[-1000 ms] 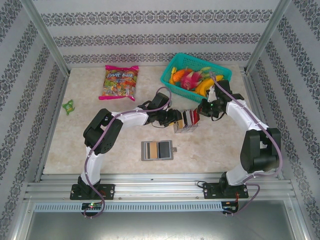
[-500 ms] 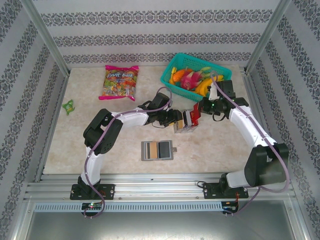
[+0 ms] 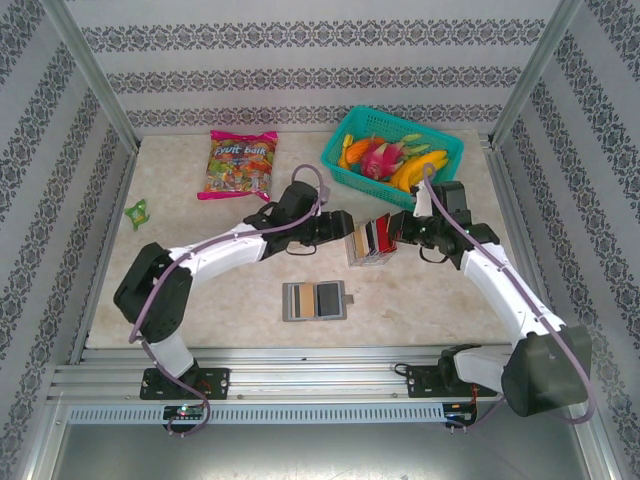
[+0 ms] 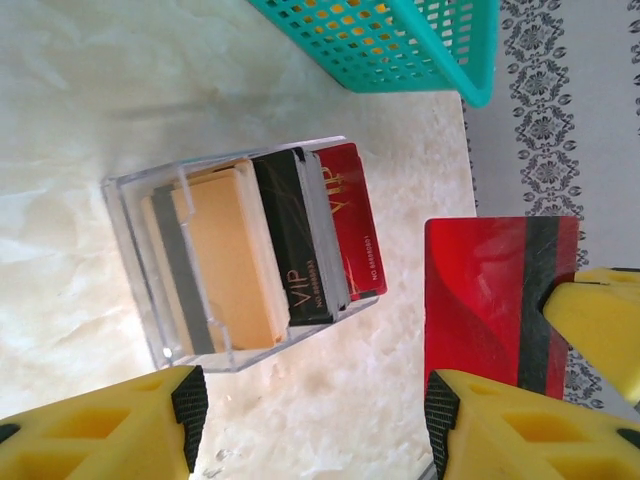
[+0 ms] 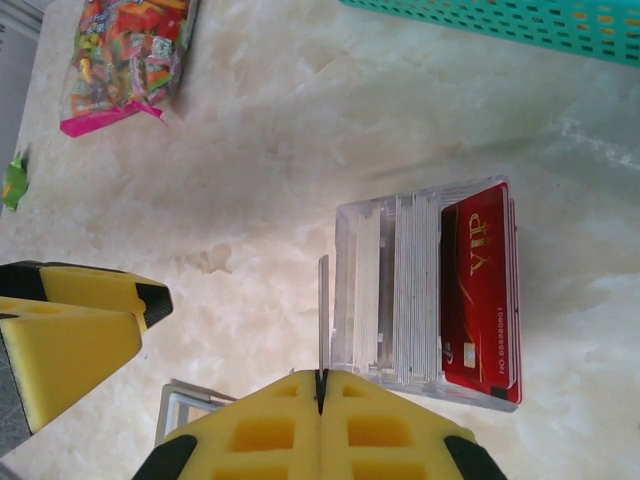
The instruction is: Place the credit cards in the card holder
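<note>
The pale marbled table [image 3: 200, 290] carries everything, and both arms reach in toward its middle, so from above their wrists cover much of what happens there. At the far right the teal basket [image 3: 350, 175] holds bright fruit including a pink dragon fruit and yellow bananas; in the wrist views it is cut off by the frame. The candy bag [image 3: 240, 165] lies flat at the far left of the table. A clear box [image 4: 130, 260] stands between the two grippers with the credit cards [image 4: 300, 240] on edge inside, tan, black and red faces showing; the cards behind them are hard to count. The card holder [image 3: 314, 300] lies open and flat nearer the bases, well apart from the box, and nothing touches it. The left gripper [image 4: 310, 400] stands wide apart just beside the box with nothing between its pads. The right gripper [image 5: 320, 385] is pressed closed on one red card [image 4: 480, 300] with a dark stripe, held clear of the box; its own camera sees that card edge-on as a thin line. A small green thing [image 3: 137, 212] near the left edge is too small to identify.
</note>
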You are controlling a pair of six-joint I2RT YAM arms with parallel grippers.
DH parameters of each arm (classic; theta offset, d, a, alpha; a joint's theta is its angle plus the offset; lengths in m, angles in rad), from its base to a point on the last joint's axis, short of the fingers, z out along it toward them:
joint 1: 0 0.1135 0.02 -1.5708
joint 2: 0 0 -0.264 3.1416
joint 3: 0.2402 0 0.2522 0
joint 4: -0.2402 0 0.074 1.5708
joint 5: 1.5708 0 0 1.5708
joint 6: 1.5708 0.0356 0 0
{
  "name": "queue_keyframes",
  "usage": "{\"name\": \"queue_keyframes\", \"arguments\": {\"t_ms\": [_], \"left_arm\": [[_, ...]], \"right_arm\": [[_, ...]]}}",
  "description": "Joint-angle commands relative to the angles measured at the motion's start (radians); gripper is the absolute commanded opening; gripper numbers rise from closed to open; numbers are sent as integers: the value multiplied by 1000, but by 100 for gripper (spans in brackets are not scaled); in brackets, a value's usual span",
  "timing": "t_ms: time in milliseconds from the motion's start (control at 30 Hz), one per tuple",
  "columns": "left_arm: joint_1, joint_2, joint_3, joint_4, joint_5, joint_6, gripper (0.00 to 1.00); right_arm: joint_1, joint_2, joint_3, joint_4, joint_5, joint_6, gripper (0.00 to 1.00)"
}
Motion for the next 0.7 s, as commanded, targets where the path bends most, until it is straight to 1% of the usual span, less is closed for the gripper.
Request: {"name": "queue_keyframes", "arguments": {"t_ms": [0, 67, 200, 233, 300, 400, 533, 667], "left_arm": [[-8, -66, -90, -69, -71, 34, 62], [-3, -110, -152, -110, -102, 30, 62], [11, -201, -289, -143, -141, 4, 61], [15, -223, -319, -149, -146, -1, 61], [23, -254, -359, -176, -151, -2, 61], [26, -296, -410, -214, -171, -6, 61], [32, -341, -461, -236, -182, -16, 61], [33, -352, -486, -250, -177, -20, 61]], "right_arm": [[91, -35, -54, 4, -5, 52, 0], [172, -59, -86, -3, 65, 61, 0], [302, -66, -170, 62, 116, 153, 0], [337, -60, -181, 66, 148, 168, 0], [385, -46, -202, 71, 183, 188, 0], [417, -27, -236, 96, 194, 223, 0], [420, -26, -271, 131, 183, 259, 0], [426, -17, -284, 140, 179, 274, 0]]}}
